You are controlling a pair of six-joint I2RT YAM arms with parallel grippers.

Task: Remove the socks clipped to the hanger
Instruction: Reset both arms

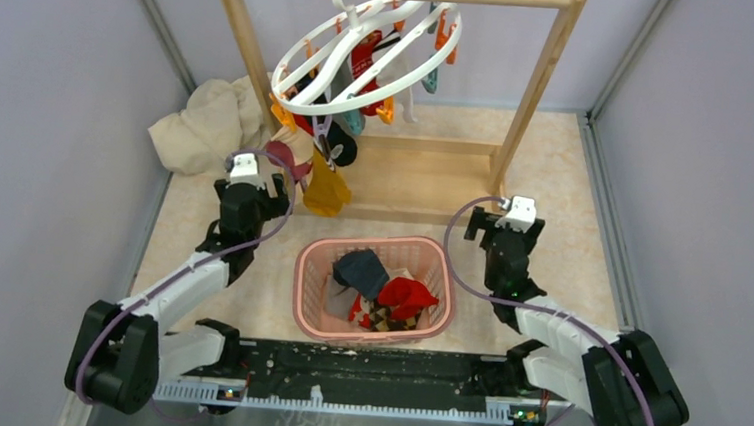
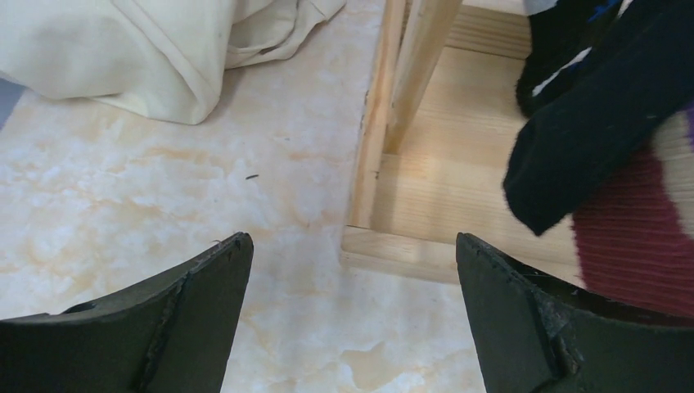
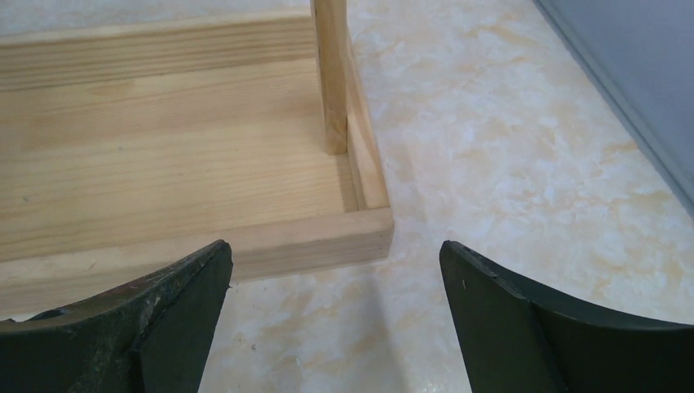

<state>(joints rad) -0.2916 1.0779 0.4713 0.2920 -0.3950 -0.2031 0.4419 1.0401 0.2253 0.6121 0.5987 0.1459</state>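
Observation:
The white ring hanger [image 1: 363, 67] hangs tilted from the wooden rail, with orange and teal clips. Several socks still hang from it: red, black, teal and a mustard one [image 1: 326, 189] lowest. A black sock [image 2: 597, 131] and a maroon striped sock [image 2: 638, 246] hang at the right of the left wrist view. My left gripper [image 1: 256, 169] [image 2: 352, 246] is open and empty, just left of the hanging socks. My right gripper [image 1: 513, 215] [image 3: 335, 254] is open and empty by the frame's right front corner.
A pink slotted basket [image 1: 310, 289] between the arms holds several socks, dark grey, red and checked. A cream cloth [image 1: 204, 126] [image 2: 147, 49] lies at the back left. The wooden frame's base [image 1: 425, 181] [image 3: 164, 164] and posts stand ahead. Grey walls close both sides.

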